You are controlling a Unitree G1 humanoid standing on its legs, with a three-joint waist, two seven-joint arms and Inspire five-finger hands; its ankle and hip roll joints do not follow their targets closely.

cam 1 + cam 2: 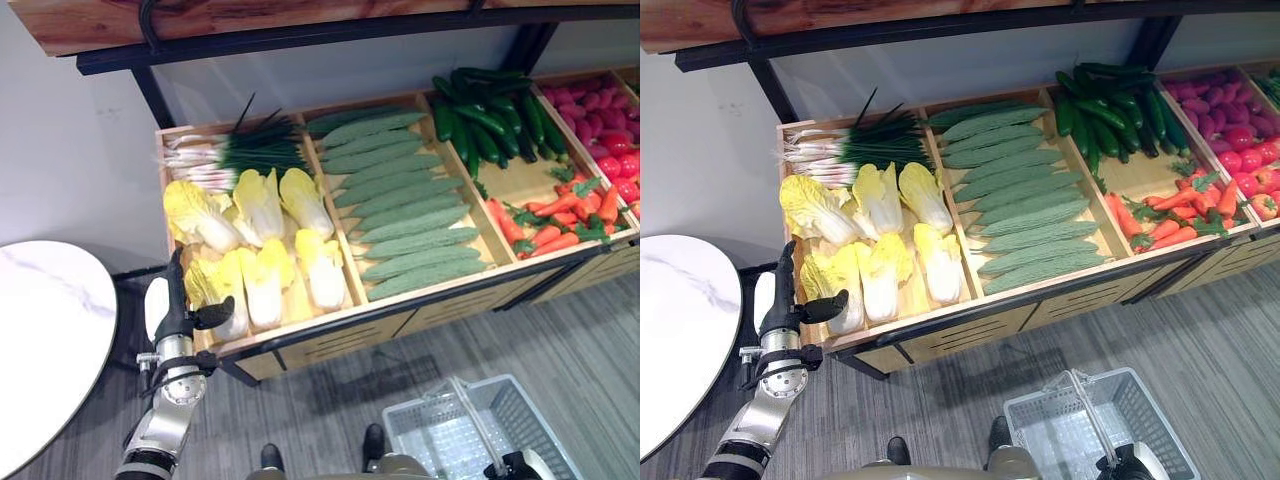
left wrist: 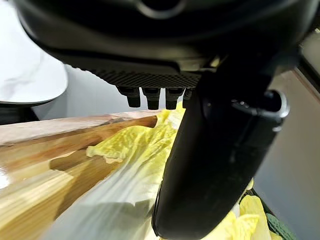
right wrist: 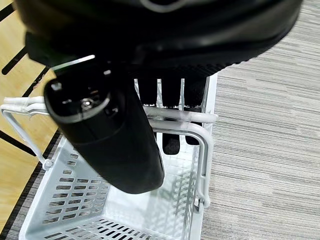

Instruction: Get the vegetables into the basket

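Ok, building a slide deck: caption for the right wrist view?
Right hand curled round the white basket's handle above grey flooring.

You had one wooden display stand (image 1: 330,335) before you, with six napa cabbages (image 1: 262,204) in its left bin and one bunch of spring onions (image 1: 235,152) behind them. The next bin held about eleven pale green bumpy gourds (image 1: 400,196). Further right lay a heap of dark cucumbers (image 1: 490,115), too overlapped for you to count, and roughly nine carrots (image 1: 552,222). One white basket (image 1: 440,440) stood on the floor, and one round marble table (image 1: 45,340) at the left
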